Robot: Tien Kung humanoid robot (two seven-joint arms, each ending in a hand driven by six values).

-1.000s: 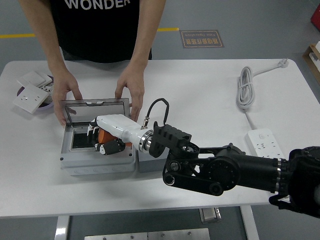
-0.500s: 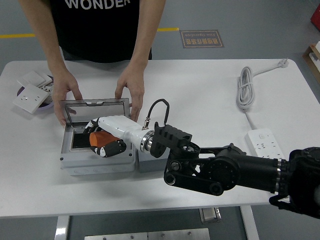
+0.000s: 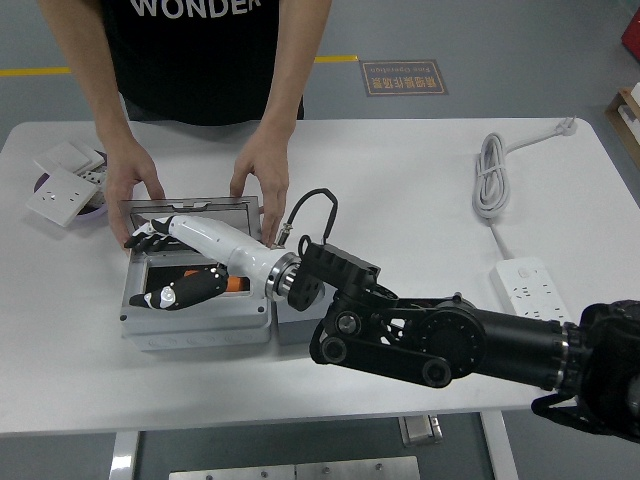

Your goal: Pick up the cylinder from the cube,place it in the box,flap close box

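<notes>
My right hand [image 3: 170, 265] hung over the open box [image 3: 195, 325], fingers [image 3: 148, 238] spread loose and holding nothing. Just under my thumb the orange cylinder [image 3: 232, 284] lay inside the box. Beside my wrist stood the grey cube [image 3: 292, 325], touching the box. Beyond my fingertips the upright lid [image 3: 190, 212] was steadied by a person's hands [image 3: 262, 180] on the white table [image 3: 400, 190].
</notes>
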